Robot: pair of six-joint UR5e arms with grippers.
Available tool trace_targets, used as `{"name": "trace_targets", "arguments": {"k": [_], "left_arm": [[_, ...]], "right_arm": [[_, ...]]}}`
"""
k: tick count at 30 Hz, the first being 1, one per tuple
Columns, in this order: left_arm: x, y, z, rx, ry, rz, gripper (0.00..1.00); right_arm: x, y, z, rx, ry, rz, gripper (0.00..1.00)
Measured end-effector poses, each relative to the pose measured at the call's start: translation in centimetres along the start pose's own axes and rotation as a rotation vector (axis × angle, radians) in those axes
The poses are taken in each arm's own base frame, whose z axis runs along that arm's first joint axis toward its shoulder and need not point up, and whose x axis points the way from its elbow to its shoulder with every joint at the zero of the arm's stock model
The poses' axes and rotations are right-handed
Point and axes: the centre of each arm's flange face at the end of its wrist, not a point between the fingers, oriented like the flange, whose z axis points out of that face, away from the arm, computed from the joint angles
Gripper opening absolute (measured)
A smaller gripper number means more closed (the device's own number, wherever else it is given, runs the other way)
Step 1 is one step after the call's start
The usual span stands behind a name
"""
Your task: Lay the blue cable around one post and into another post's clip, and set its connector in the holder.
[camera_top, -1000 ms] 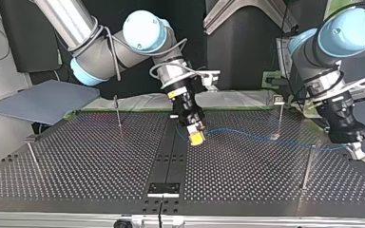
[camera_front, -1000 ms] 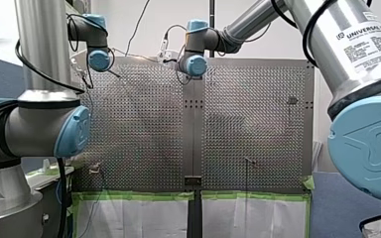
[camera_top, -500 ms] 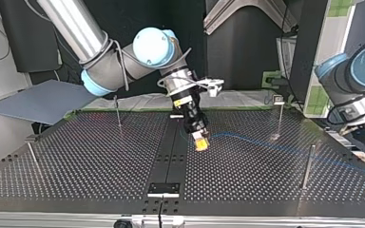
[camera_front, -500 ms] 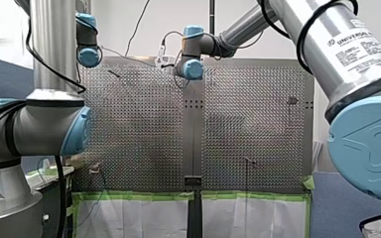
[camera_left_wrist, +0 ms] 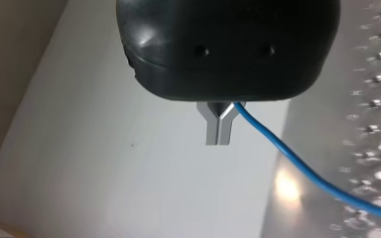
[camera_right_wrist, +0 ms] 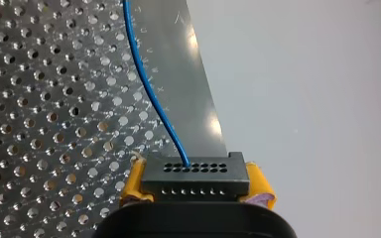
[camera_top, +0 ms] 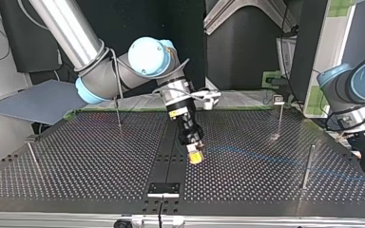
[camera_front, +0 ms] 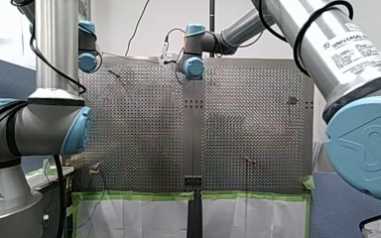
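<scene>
Above the dark middle strip of the perforated metal table (camera_top: 100, 156), clamping the black rectangular multi-hole connector (camera_right_wrist: 194, 177) between the yellow pads (camera_right_wrist: 130, 191) of my right gripper (camera_top: 196, 156), tip tilted down well above the plate. Trailing the thin blue cable (camera_right_wrist: 149, 94) out of the connector's face and across the holes toward the top view's right. Pinching that cable between the closed metal fingers (camera_left_wrist: 212, 130) of my left gripper (camera_left_wrist: 219, 134), right at the table's side edge, with a plain pale surface (camera_left_wrist: 104, 163) beyond. Leaving open plate all around the right gripper, the thin upright metal posts (camera_top: 306, 166) standing well apart from it.
</scene>
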Motion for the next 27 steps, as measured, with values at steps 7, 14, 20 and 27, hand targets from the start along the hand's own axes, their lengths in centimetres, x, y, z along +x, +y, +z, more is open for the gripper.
{"name": "trace_targets", "arguments": {"k": [7, 14, 20, 27], "left_arm": [[2.8, 0.3, -0.2, 0.015, 0.058, 0.007, 0.0], [6.1, 1.4, 0.0, 0.019, 0.119, 0.018, 0.0], [8.2, 2.1, -0.1, 0.021, 0.162, 0.02, 0.0], [9.7, 2.3, -1.2, 0.022, 0.195, 0.015, 0.0]], "right_arm": [[-0.6, 0.8, 0.2, -0.016, -0.007, -0.003, 0.0], [-1.4, 1.6, 0.3, -0.029, -0.018, -0.007, 0.0], [-1.9, 1.9, 0.2, -0.041, -0.033, -0.01, 0.0], [-2.5, 2.4, -0.2, -0.058, -0.07, -0.016, 0.0]]}}
